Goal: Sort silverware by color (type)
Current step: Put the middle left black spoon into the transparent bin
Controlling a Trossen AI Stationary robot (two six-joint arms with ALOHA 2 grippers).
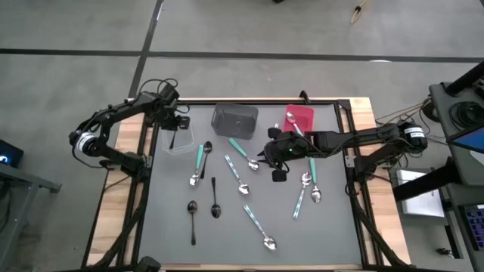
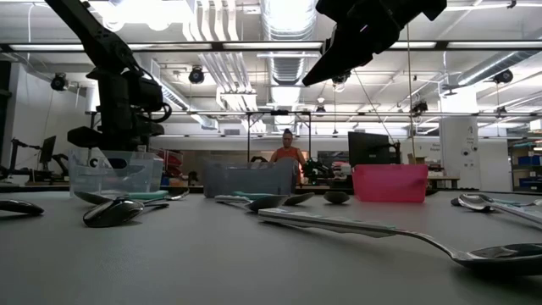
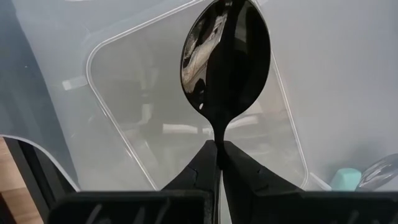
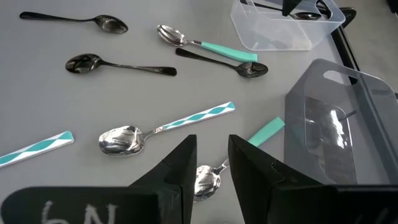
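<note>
From above, you see your left gripper (image 1: 172, 125) reaching over the clear bin (image 1: 178, 140) at the far left of the grey table (image 1: 325, 227), pinching a black spoon (image 1: 173, 138) that hangs into it. Your right gripper (image 1: 277, 153) hovers mid-table near the dark grey bin (image 1: 234, 119) and red bin (image 1: 299, 119), with teal-handled spoons (image 1: 243, 149) and more black spoons (image 1: 215, 199) scattered around.

At table height, the clear bin (image 2: 116, 172) sits far left, with a person (image 2: 288, 152) in the room beyond.

The left wrist shows fingers pressed on the black spoon (image 3: 225, 59), bowl over the bin floor.

The right wrist shows fingers (image 4: 177, 168) slightly spread, holding nothing, above a teal-handled spoon (image 4: 163, 127).
</note>
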